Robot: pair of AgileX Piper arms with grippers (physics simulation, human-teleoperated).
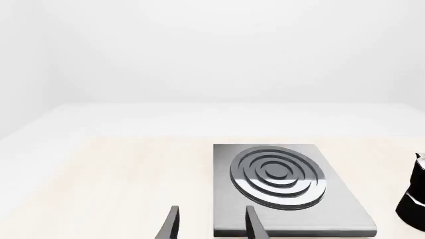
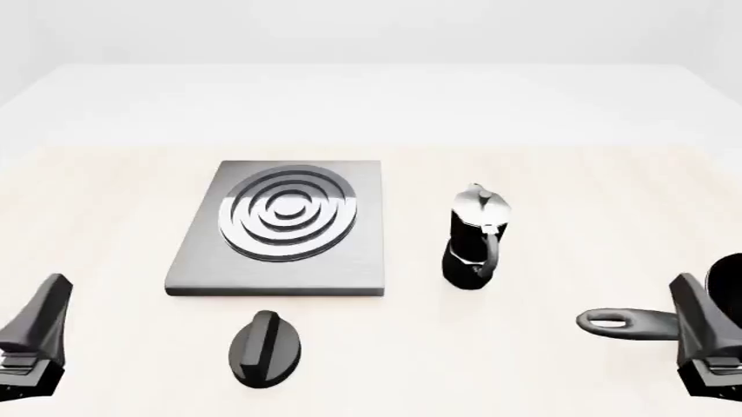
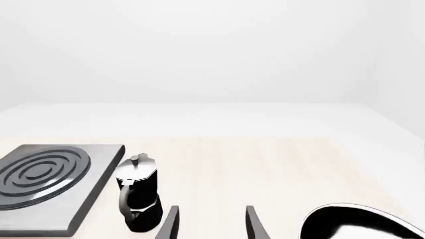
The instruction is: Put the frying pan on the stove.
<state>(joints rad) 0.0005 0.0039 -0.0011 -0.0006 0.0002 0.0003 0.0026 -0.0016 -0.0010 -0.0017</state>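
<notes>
The frying pan [image 2: 632, 321] lies on the table at the front right, its long grey handle with the loop hole pointing left and its glossy black bowl [image 3: 359, 224] cut off by the picture's edge. The stove [image 2: 347, 252], a grey slab with concentric silver rings, lies left of centre with nothing on it; it also shows as the stove [image 1: 332, 209] and the stove [image 3: 66, 209]. My right gripper [image 2: 696, 317] hangs open just beside the pan's handle, touching nothing. My left gripper [image 2: 41, 317] is open at the front left, short of the stove. Both wrist views show empty fingers: left gripper [image 1: 212, 226], right gripper [image 3: 212, 226].
A black-and-silver moka pot [image 2: 475, 236] stands upright between the stove and the pan, also seen as the moka pot [image 3: 137, 199] and the moka pot [image 1: 415, 194]. A black oval knob [image 2: 267, 346] lies in front of the stove.
</notes>
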